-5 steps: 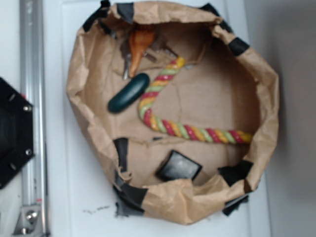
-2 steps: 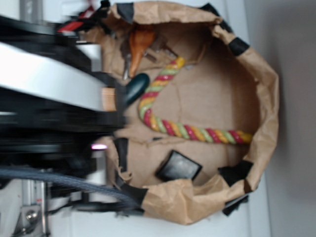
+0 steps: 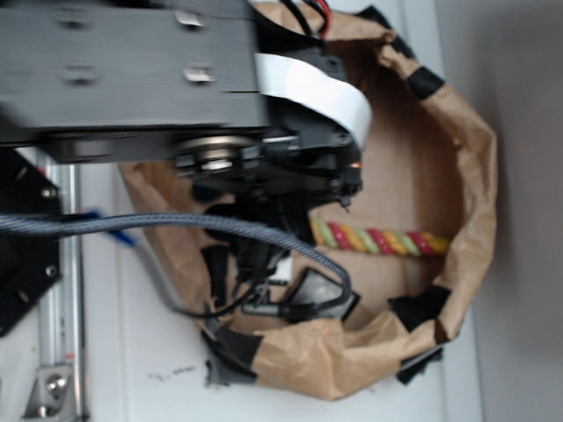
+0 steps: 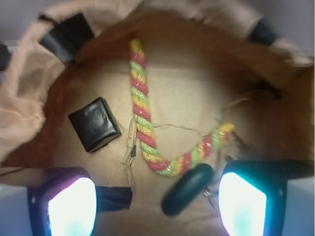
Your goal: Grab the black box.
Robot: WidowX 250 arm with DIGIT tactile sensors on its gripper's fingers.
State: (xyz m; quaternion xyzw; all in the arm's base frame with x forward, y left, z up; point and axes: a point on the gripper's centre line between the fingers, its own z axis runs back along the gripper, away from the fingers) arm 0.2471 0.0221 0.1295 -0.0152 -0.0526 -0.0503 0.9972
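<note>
The black box (image 4: 94, 124) lies flat on the floor of the brown paper bag (image 4: 24, 118), at the left of the wrist view. My gripper (image 4: 156, 206) hangs above the bag floor, open, with nothing held between its glowing fingers (image 4: 69, 209). The box sits ahead and slightly to the right of the left finger, apart from it. In the exterior view my arm (image 3: 264, 149) covers the bag's upper left. Only part of the black box (image 3: 327, 296) shows there, behind a cable.
A red, yellow and green rope toy (image 4: 140, 115) curls across the bag floor to the right of the box. A dark green oblong toy (image 4: 188, 189) lies beside the right finger. Black tape patches (image 3: 420, 308) mark the crumpled bag rim (image 3: 471, 167). A metal rail (image 3: 62, 299) runs along the left.
My arm swept in from the left and now hangs over the bag, hiding the green toy and the orange object in the exterior view. The box and rope have not moved.
</note>
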